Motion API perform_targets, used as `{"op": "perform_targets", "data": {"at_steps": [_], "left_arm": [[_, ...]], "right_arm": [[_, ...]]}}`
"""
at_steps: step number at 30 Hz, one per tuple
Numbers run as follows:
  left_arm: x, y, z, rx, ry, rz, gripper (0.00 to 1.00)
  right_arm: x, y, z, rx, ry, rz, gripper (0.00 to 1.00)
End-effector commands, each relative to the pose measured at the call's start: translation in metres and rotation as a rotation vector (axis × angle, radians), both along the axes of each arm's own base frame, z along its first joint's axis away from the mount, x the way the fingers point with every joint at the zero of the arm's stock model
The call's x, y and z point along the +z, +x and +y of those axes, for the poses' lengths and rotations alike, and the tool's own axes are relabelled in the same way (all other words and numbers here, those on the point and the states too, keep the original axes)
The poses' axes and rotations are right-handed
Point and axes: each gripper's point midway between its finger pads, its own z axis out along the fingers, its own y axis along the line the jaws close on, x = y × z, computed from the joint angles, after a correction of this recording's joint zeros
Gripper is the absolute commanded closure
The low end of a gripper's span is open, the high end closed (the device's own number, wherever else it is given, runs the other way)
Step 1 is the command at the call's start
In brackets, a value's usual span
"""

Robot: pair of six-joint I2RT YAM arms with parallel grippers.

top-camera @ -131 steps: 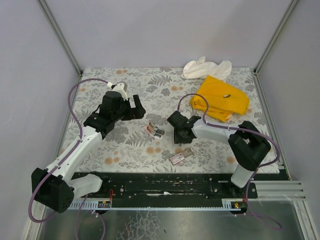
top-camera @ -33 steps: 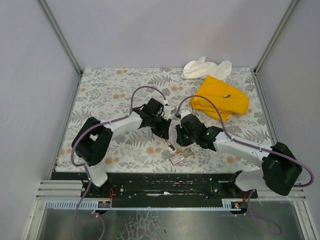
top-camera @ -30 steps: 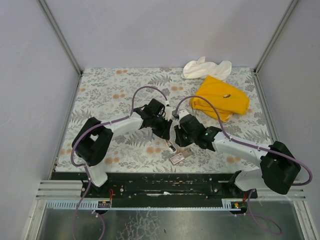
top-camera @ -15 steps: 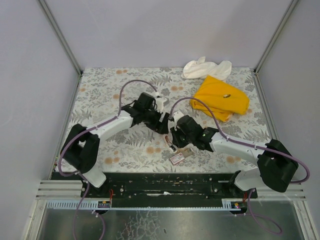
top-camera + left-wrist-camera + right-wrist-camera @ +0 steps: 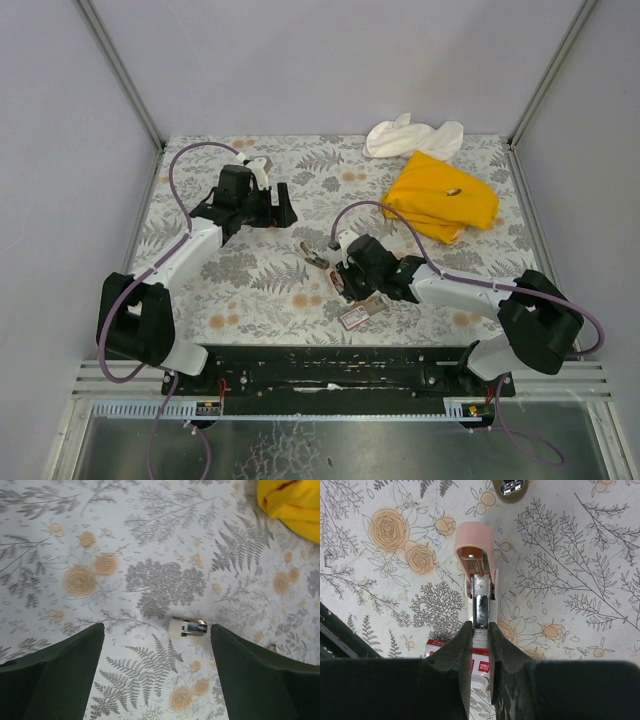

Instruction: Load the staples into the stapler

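The right gripper (image 5: 480, 628) is pinched on the small pink stapler (image 5: 475, 550), its two black fingers (image 5: 454, 652) pressed against the sides of the bare metal channel. The stapler is opened out. Its pink plastic cover points away from the fingers and shows a brown underside, and the shiny channel runs back between them. It sits low over the floral-patterned table cover (image 5: 250, 290), a little right of the middle and toward the near edge; whether it rests on the cover I cannot tell.

The small flat pink staples box (image 5: 358, 314), cardboard with a white label and a tan inner piece, lies just near of that gripper, close to the table's near edge. In the right wrist view its red-and-white print shows beneath the fingers. Just far-left of the stapler, apart from it, lies a small pale object with a shiny metal part (image 5: 187, 626).

The left gripper (image 5: 273, 205) hangs well to the far left, its jaws spread wide with nothing between them. A crumpled yellow cloth (image 5: 441, 196) and a white cloth (image 5: 411, 136) lie at the far right corner.
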Motion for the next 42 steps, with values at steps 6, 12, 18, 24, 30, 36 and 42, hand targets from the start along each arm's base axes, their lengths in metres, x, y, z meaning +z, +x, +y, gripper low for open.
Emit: {"op": "perform_targets", "data": {"at_steps": [6, 12, 18, 24, 30, 36, 42], "left_arm": [[0.002, 0.016, 0.026, 0.138, 0.036, -0.027, 0.14], [0.002, 0.016, 0.027, 0.138, 0.045, -0.028, 0.14], [0.0, 0.015, 0.023, 0.113, 0.036, -0.02, 0.14], [0.0, 0.015, 0.024, 0.114, 0.038, -0.017, 0.13], [-0.001, 0.014, 0.023, 0.114, 0.038, -0.016, 0.13], [0.0, 0.015, 0.023, 0.113, 0.038, -0.016, 0.13], [-0.001, 0.014, 0.023, 0.111, 0.036, -0.015, 0.13]], "right_arm": [[0.012, 0.011, 0.023, 0.066, 0.022, -0.059, 0.83], [0.01, 0.013, 0.028, 0.084, 0.026, -0.058, 0.83], [0.003, 0.013, 0.03, 0.089, 0.02, -0.046, 0.84], [-0.002, 0.013, 0.029, 0.086, 0.008, -0.044, 0.85], [-0.006, 0.014, 0.026, 0.083, -0.011, -0.047, 0.85], [-0.006, 0.015, 0.024, 0.088, -0.025, -0.054, 0.86], [0.003, 0.017, 0.027, 0.093, -0.01, -0.066, 0.86]]}}
